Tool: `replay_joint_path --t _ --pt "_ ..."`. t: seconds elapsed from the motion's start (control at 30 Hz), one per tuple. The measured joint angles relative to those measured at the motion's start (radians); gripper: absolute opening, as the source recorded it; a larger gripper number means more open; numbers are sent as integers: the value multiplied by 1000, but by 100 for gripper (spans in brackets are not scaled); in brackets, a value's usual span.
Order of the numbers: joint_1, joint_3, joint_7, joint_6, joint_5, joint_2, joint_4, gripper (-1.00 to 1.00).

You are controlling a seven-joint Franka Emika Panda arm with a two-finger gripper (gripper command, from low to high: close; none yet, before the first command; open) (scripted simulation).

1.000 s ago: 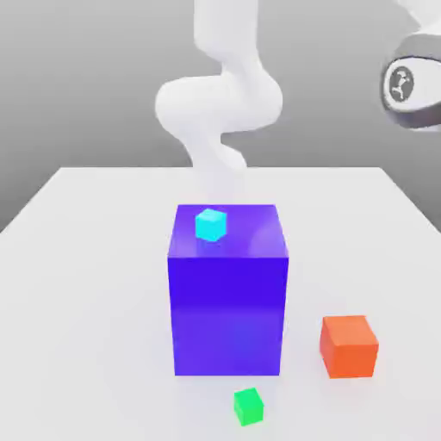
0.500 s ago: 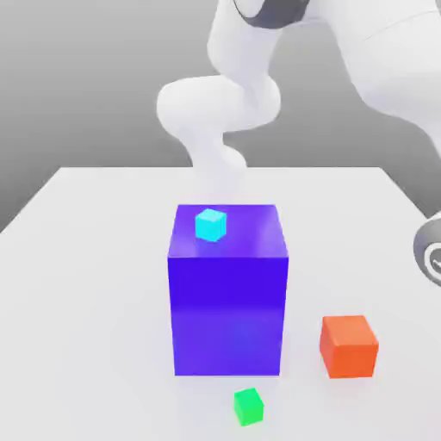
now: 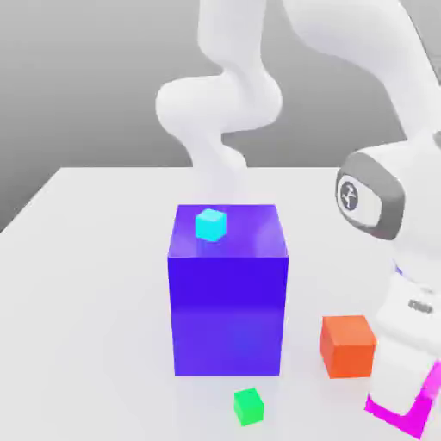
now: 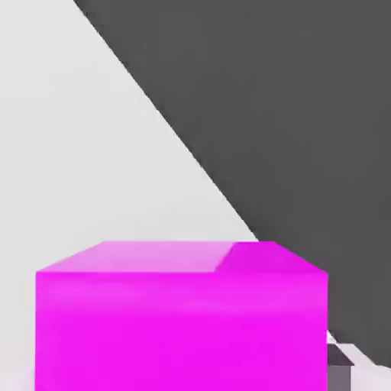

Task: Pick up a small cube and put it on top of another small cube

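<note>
Arm (image 3: 388,198) low at exterior view's right, hand holding magenta cube (image 3: 405,412) in the air. Finger state: closed on the magenta cube. Cyan cube (image 3: 211,224) sits atop tall blue block (image 3: 228,301). Green cube (image 3: 248,406) in front of block; orange cube (image 3: 348,345) beside it.

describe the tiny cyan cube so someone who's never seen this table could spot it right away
Find the big blue block mid-table. On its top face, toward the exterior view's left, sits the small cyan cube. It alone is on the block; the small green cube and orange cube rest on the table.
</note>
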Motion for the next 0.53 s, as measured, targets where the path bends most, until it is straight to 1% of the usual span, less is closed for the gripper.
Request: replay_joint_path --t 0.27,0.43,0.47,0.53 --pt "-96 -132 319 59 39 -173 -233 -100" --pt "-113 -119 321 208 85 -39 -249 -100" --pt "-116 -115 317 227 91 -20 -248 100" --pt "-116 -115 317 227 91 -20 -248 100"
